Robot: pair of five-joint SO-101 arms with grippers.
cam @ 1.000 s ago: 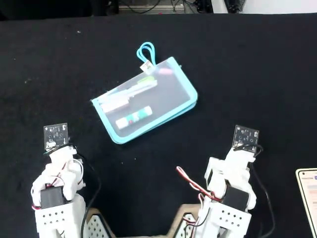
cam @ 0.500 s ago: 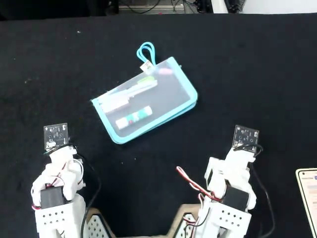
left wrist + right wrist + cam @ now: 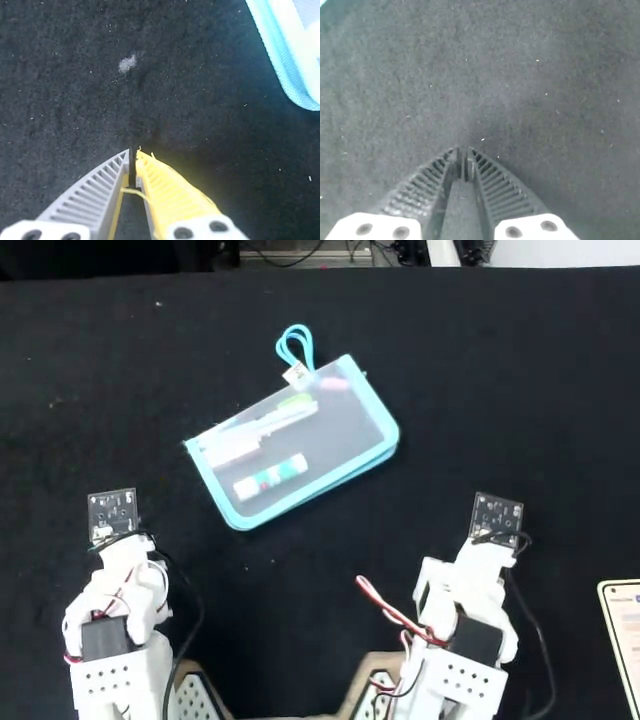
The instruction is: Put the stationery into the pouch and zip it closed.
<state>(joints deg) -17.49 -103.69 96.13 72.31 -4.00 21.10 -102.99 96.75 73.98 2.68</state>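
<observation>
1. Pouch: translucent with a teal edge, lying flat and skewed on the black surface, mid-surface, ahead of both arms.
2. Teal loop with a small white tag sits at the pouch's far corner.
3. Stationery is inside the pouch, seen through its front: a white pen, a white stick with coloured marks and a small pink piece near the loop corner.
4. Zip: too small to tell whether it is open or closed.
5. Left hand: one grey finger, one yellow, tips together, nothing between them, low over bare surface. The pouch's teal corner is near it, not touching.
6. Right hand: two dark fingers, tips together, empty, over bare surface.
7. High view: left arm at the near left and right arm at the near right, both apart from the pouch.
8. Phone or tablet with a lit screen at the right edge, beside the right arm.
</observation>
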